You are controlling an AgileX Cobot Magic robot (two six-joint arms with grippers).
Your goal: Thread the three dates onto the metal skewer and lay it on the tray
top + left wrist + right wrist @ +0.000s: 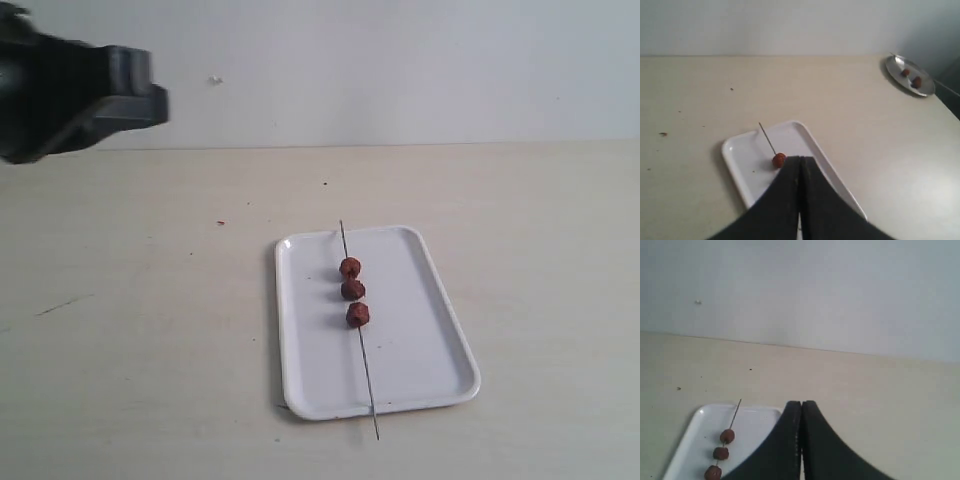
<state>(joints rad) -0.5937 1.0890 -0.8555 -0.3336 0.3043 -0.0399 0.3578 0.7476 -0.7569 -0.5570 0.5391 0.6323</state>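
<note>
White tray mid-worktop carries metal skewer lengthwise, tips overhanging both short rims; three dates threaded on it. Both left gripper and right gripper closed, empty. Task looks complete

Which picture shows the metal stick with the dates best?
The exterior view: the whole metal skewer shows, all three dates on it, across the tray. The left wrist view shows only its tip and one date past the shut left gripper. The right wrist view shows tip and three dates; the rest is cut off.
</note>
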